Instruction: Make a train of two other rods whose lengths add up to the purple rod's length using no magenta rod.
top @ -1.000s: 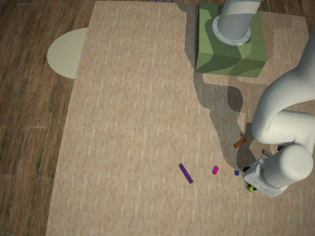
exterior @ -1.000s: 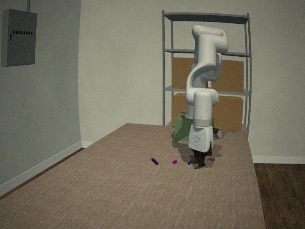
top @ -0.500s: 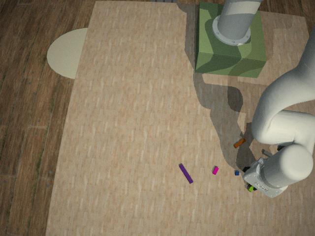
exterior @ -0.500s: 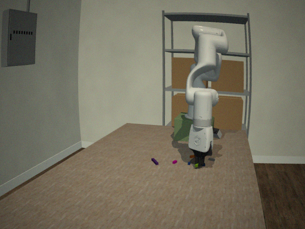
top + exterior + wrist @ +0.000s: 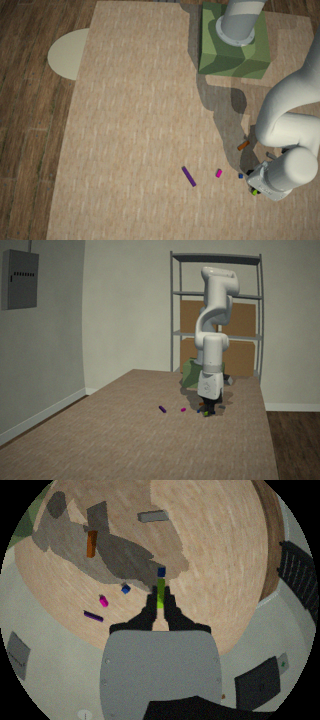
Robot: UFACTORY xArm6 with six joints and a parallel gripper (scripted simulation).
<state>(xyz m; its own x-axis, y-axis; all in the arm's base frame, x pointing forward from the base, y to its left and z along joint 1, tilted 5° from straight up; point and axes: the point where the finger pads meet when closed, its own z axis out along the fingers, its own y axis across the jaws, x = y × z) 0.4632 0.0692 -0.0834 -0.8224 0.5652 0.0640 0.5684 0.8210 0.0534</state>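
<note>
Lime rectangular rod (image 5: 254, 192) (image 5: 206, 413) (image 5: 160, 594), likely light and stiff, suited a mid-length hold. The black-fingered gripper (image 5: 254, 189) (image 5: 208, 412) (image 5: 160, 593) pinched it.

A workshop or storeroom, by its fittings: a grey metal shelving unit (image 5: 171, 317) holding brown cardboard boxes (image 5: 239, 320) at 1 o'clock, a grey electrical cabinet (image 5: 23, 280) on the wall at 10 o'clock, and an arm bolted to a green block (image 5: 233, 65) (image 5: 190, 374).
</note>
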